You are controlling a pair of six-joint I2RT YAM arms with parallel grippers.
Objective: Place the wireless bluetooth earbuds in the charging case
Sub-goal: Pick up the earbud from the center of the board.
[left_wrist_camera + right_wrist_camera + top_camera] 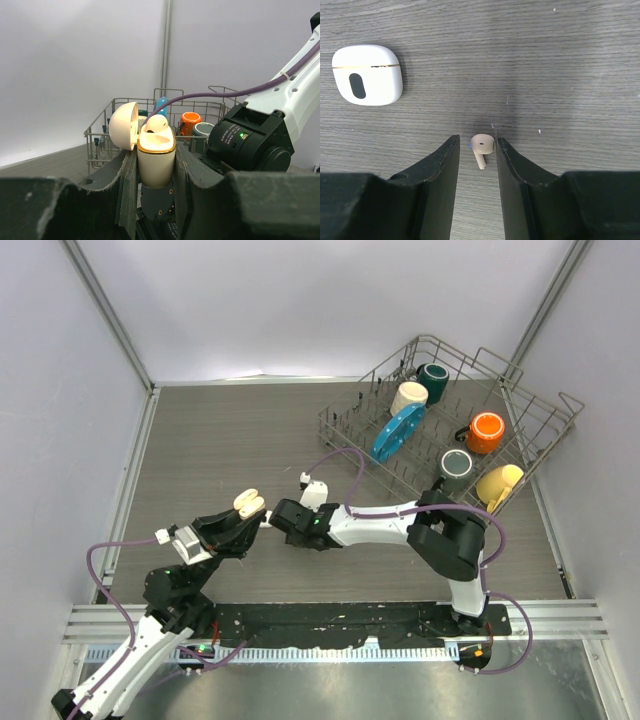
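So far, the job looks about half done for the peach set. The left hand (156, 170) is clamped narrow on the body of the glossy peach-beige egg-shaped charging case (156, 150) and holds it upright above the grey wood-grain surface (545, 60). The case's domed lid (123, 126) is swung open to one side. One pale peach-beige stemmed plastic earbud (155, 124) sits in the mouth of that case; it appears seated, though the wrist view does not show how deep it sits.

The second peach-beige stemmed earbud (483, 144) lies flat on the surface, and the right hand (476, 140) is lowered over it. Its fingers stand narrowly apart on either side of the earbud. One finger is touching it or just beside it, and there is a visible gap on the other side, so it is not gripped yet. What is left for this one, I judge, is the pinch, the lift, the carry across to the held case close by, and the seating.

A white rounded-square plastic charging case with a gold seam (367, 75) lies closed on the surface, well apart from that earbud. No white earbuds show in any view, so I cannot tell whether they are already inside it.
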